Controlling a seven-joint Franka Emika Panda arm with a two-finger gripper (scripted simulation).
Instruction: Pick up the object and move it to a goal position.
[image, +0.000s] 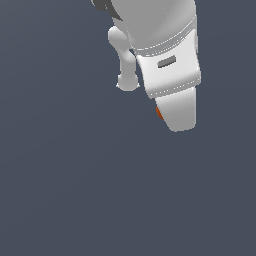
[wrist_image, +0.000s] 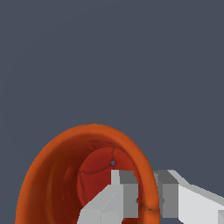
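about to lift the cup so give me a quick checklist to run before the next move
1. Fingers straddle the cup wall: ok. One finger is inside the orange-red cup, the other outside the rim.
2. Pads pressed on the wall: cannot tell, though they sit close against it.
3. Cup seen from outside: barely, an orange sliver behind the gripper.
4. Cup off the surface: cannot tell.
5. Goal position marked: not ok, none visible.

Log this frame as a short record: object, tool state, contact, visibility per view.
object: orange-red cup, darker red inside
tool: tool closed on the cup's rim, one finger inside, the other outside
contact: both fingers touch the wall
exterior view: arm hides the cup except an orange sliver
surface: plain dark grey
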